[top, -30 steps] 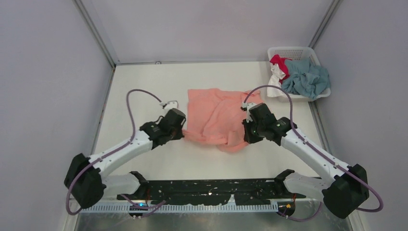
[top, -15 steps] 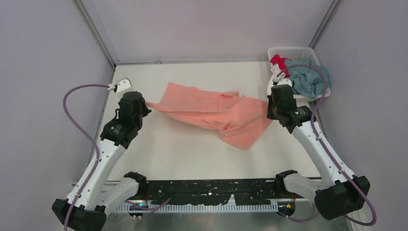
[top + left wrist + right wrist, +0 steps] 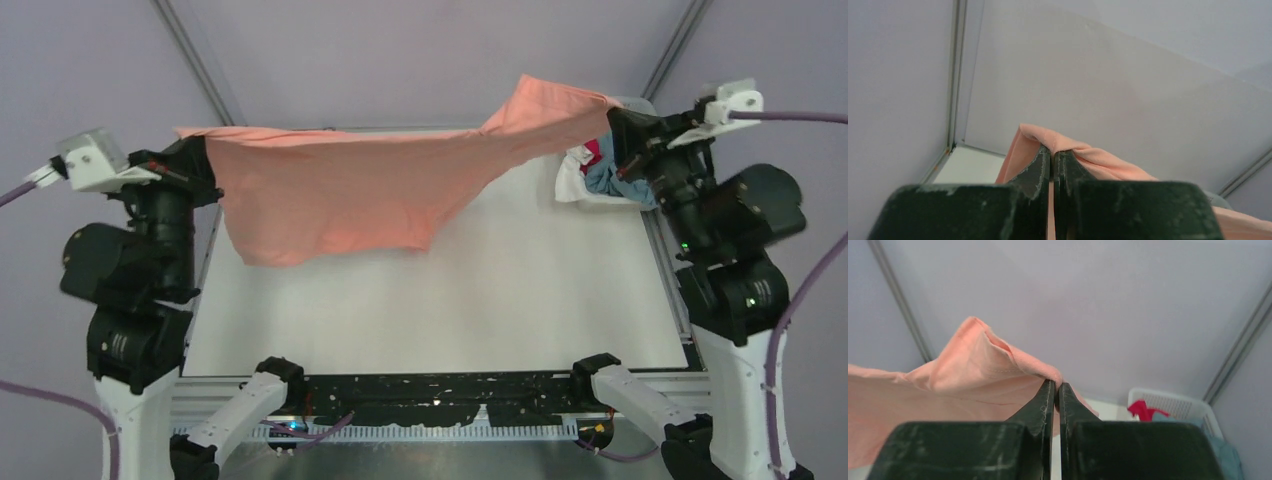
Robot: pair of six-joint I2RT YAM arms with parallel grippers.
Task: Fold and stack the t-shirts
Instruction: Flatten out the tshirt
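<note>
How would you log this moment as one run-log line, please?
salmon-pink t-shirt: held aloft, stretched over table | left jaws: shut on it | right jaws: shut on it

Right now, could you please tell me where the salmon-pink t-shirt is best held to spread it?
At its two upper ends, from opposite sides, as the left gripper and right gripper pinch it: the salmon-pink t-shirt hangs stretched between them.

salmon-pink t-shirt (image 3: 340, 190) stretched aloft, between left gripper (image 3: 203, 162), right gripper (image 3: 613, 118)

Plain salmon-pink t-shirt (image 3: 340, 190); white lattice basket (image 3: 1173, 399) w/ red shirt (image 3: 1143, 410) & dusty-blue shirt (image 3: 1228, 455); purple cable (image 3: 800, 117); white table (image 3: 500, 300)
</note>
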